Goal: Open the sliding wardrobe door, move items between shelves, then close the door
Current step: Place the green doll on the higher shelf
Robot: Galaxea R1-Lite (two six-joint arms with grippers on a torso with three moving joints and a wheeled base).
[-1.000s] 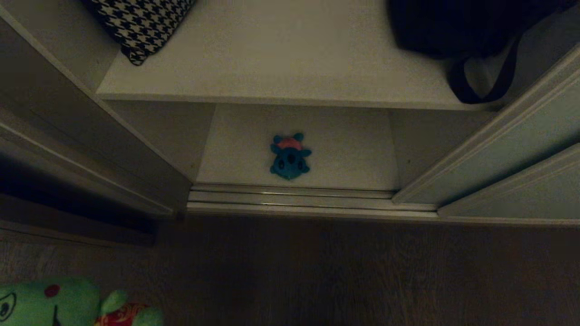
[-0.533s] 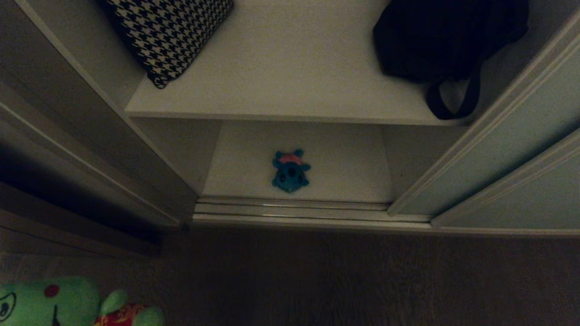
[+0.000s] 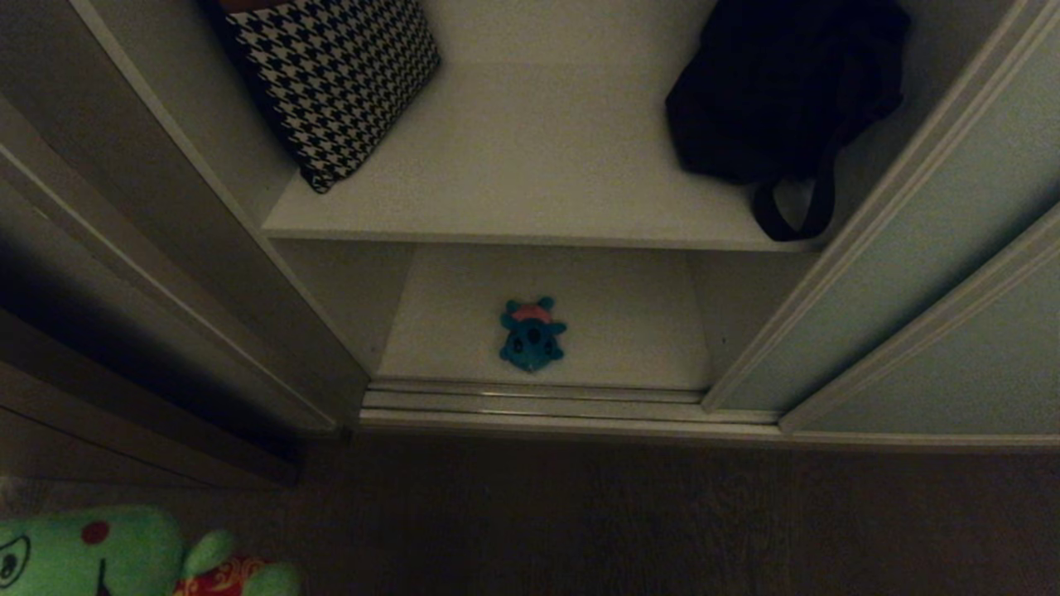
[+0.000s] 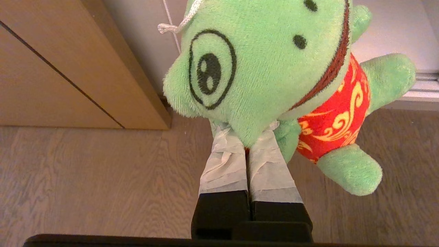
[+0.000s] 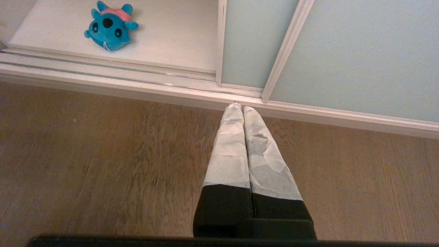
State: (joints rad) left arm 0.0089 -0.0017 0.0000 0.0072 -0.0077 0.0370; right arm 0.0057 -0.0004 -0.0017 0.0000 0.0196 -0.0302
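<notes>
The sliding wardrobe door [image 3: 911, 273] [image 5: 253, 41], pale grey-green, stands slid aside to the right, so the shelves are exposed. A blue plush toy [image 3: 531, 334] [image 5: 109, 25] with a pink top lies near the front of the lower shelf [image 3: 629, 314]. The upper shelf [image 3: 538, 165] carries no toy. My left gripper [image 4: 245, 137] is shut on the green plush toy [image 4: 267, 68] [image 3: 91, 555], held low at the left above the floor. My right gripper [image 5: 238, 107] is shut and empty, hanging over the floor close to the door track.
A houndstooth cushion [image 3: 335, 79] leans at the upper shelf's left, and a black strapped bag [image 3: 778, 91] sits at its right. The metal floor track [image 3: 530, 406] runs along the wardrobe's front. A dark wooden frame [image 3: 124, 348] bounds the left side.
The whole head view has shifted: the wardrobe sits lower in the picture and more of the upper shelf shows. The green toy keeps its place in view; neither arm has moved.
</notes>
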